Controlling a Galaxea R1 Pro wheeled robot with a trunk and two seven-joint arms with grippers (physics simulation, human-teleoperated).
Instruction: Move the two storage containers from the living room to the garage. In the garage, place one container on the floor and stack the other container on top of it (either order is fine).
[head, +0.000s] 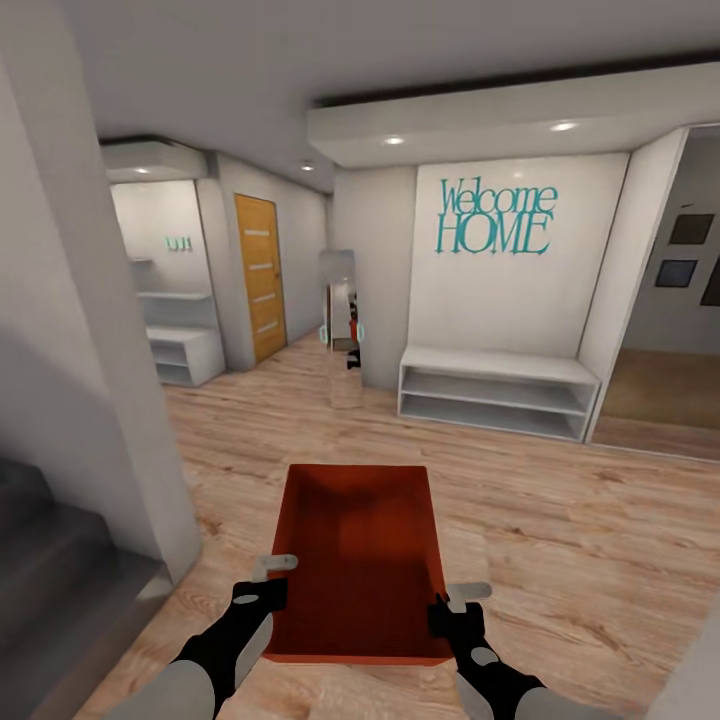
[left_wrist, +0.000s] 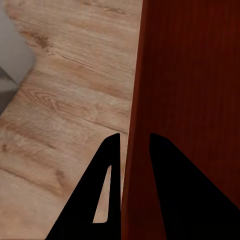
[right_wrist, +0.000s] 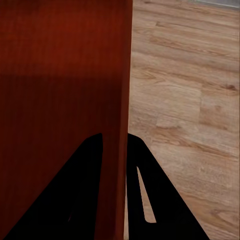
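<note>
— One orange-red rectangular open-topped storage tray (head: 362, 560) is in view, carried out in front of the robot above the light wood-plank floor (head: 560, 560), open side up and nothing inside it.

— How is it held?

— By both long walls. The left gripper (left_wrist: 134, 145) has one black finger outside the tray's left wall and one inside, clamped tight on the thin wall. The right gripper (right_wrist: 114, 142) does the same on the right wall, its two fingers pinched against it from either side.

— Both near the same end?

— No, both grip near the middle of the long walls, so part of the tray also reaches back, toward the robot.

— And around it?

— Beyond the tray stands a narrow upright mirror (head: 342, 330) against a white wall corner. To its right a low white open-shelved bench (head: 497, 392) sits in a niche under teal "Welcome HOME" lettering (head: 496, 217). Further left is a slatted light-wood door (head: 260, 277), and another white shelf unit (head: 185, 355) beside it. A white wall edge (head: 120, 380) rises just left of the robot, with a dark grey step (head: 50, 560) beyond it.
</note>
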